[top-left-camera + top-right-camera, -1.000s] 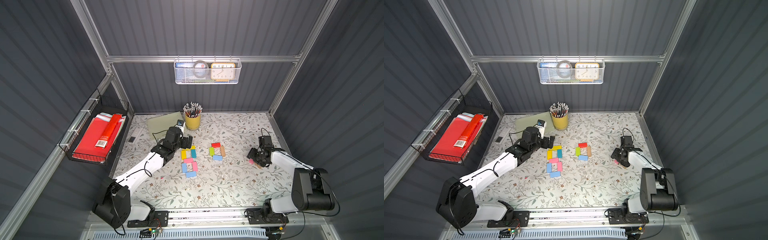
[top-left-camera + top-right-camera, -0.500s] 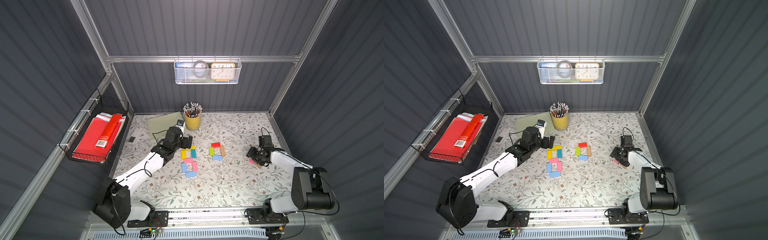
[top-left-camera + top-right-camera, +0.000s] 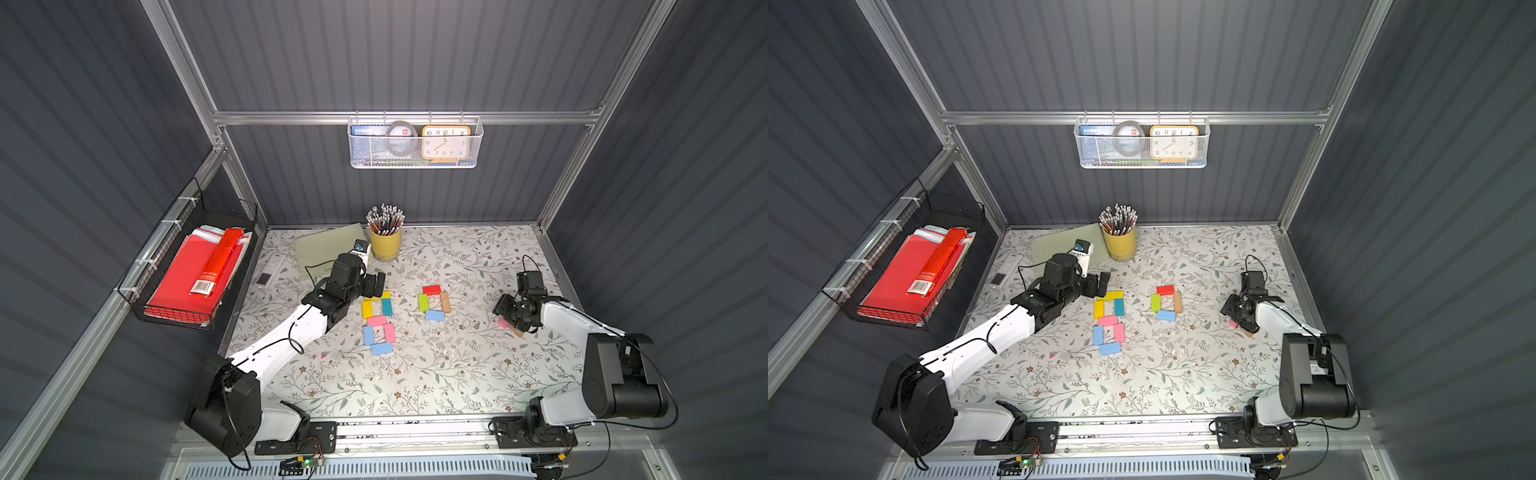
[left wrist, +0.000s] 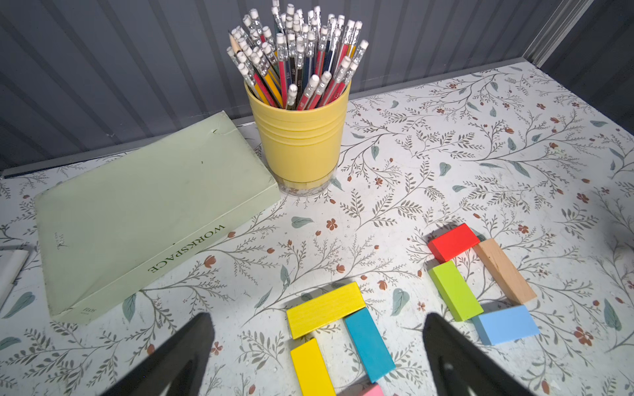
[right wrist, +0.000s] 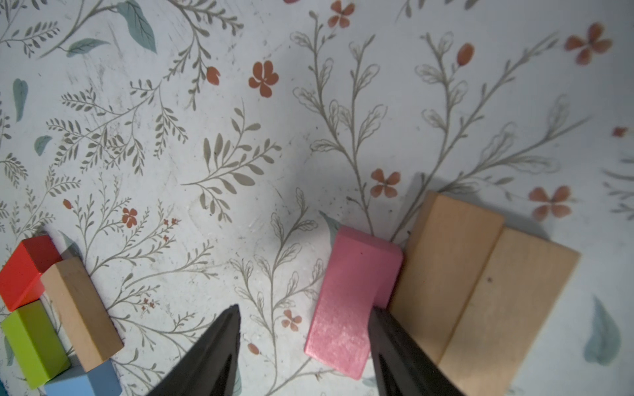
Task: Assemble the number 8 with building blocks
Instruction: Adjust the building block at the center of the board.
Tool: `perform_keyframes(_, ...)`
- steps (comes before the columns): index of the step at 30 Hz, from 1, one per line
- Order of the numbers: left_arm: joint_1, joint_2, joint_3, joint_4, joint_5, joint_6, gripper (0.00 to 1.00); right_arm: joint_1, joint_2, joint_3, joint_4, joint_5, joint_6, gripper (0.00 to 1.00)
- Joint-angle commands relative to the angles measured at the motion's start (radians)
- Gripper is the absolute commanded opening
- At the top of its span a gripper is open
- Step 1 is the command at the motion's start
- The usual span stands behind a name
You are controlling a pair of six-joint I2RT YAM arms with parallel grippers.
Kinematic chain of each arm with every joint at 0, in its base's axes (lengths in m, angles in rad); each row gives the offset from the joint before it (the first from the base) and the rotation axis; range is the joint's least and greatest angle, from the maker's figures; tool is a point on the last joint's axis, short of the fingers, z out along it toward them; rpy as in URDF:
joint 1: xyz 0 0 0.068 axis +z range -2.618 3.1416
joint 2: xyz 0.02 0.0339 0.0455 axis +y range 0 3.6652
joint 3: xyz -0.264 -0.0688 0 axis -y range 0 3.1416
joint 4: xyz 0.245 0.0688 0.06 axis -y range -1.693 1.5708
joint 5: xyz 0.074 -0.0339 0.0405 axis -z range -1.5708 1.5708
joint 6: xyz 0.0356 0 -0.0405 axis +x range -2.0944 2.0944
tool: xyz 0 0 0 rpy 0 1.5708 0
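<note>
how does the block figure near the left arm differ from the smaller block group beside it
The left figure has seven blocks forming two stacked loops; the smaller group has four forming one loop. The left figure is yellow, teal, pink and light blue; the smaller group is red, lime green, tan and light blue. Both lie flat on the table.

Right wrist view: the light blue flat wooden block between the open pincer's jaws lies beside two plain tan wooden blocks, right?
No: the right wrist view shows a pink flat wooden block, not light blue, between the open right pincer's jaws, beside two plain tan wooden blocks.
</note>
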Motion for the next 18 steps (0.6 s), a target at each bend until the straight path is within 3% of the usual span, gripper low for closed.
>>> perform_keyframes(1,0.005,0.003,-0.001,0.003,0.009,-0.012,0.99,-0.009,-0.033,-0.014,-0.014,0.012,0.010,0.64)
perform_keyframes(18,0.006,-0.002,-0.001,0.002,0.008,-0.009,0.99,-0.022,-0.028,-0.057,0.023,0.007,0.007,0.65)
